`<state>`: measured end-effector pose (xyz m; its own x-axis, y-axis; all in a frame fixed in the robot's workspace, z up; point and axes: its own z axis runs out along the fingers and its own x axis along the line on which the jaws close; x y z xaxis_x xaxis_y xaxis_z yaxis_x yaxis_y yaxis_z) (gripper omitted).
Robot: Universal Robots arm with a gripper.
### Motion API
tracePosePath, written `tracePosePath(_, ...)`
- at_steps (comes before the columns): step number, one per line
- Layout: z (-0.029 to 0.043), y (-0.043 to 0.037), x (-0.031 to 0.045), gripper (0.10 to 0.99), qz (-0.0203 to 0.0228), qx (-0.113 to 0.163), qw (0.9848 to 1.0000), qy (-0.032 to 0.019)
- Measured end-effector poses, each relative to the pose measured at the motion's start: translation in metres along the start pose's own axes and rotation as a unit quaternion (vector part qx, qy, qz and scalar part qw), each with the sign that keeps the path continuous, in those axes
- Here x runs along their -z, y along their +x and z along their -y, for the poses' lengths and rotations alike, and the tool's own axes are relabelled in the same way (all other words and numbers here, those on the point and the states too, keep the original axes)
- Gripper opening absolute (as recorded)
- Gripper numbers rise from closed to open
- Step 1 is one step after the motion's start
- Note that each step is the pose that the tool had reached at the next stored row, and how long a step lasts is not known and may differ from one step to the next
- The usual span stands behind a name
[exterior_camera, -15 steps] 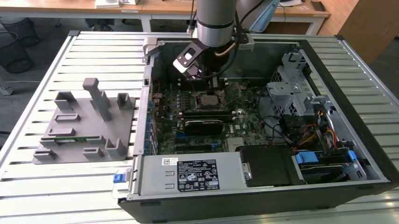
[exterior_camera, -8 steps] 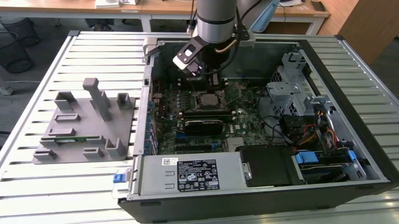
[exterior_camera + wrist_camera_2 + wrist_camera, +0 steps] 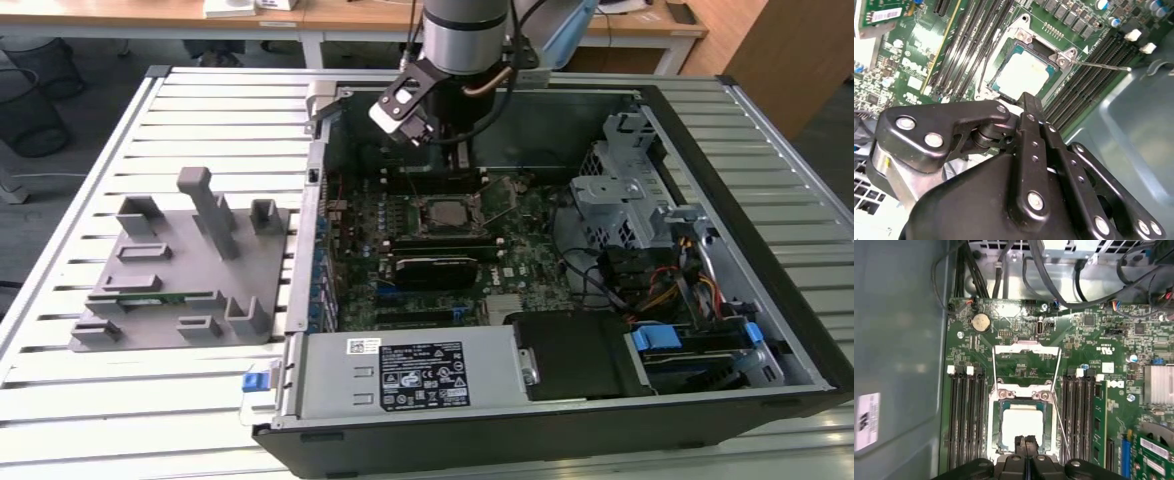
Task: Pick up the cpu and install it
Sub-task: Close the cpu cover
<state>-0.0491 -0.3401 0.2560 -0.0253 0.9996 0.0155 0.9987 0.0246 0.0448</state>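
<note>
Near the upper middle of the exterior view, over the open black computer case (image 3: pixel 561 440): black two-fingered gripper (image 3: pixel 461 165), pointing down at the green motherboard (image 3: pixel 1094 365). Fingers pressed flat together in both wrist views, gripping nothing. Directly beneath the tips, lying level in the metal-edged processor socket (image 3: pixel 447 212) at mid-frame: the cpu (image 3: pixel 1023 422), a small flat square chip with a pale silver-grey top. Fingertips over the chip's near edge; cannot tell whether touching or just clear of it. No long axis to speak of, being square. Beyond the chip, swung up and open: hinged steel retention frame (image 3: pixel 1026 347), with thin wire lever (image 3: pixel 1104 65) released alongside. Judged seated, not yet clamped.
</note>
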Motion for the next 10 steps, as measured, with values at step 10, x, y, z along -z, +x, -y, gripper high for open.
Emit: tracePosePath(10, 0.0001, -0.0079, 0.0034, 0.114, -0.0031, 0.000, 1.0000, 0.0011)
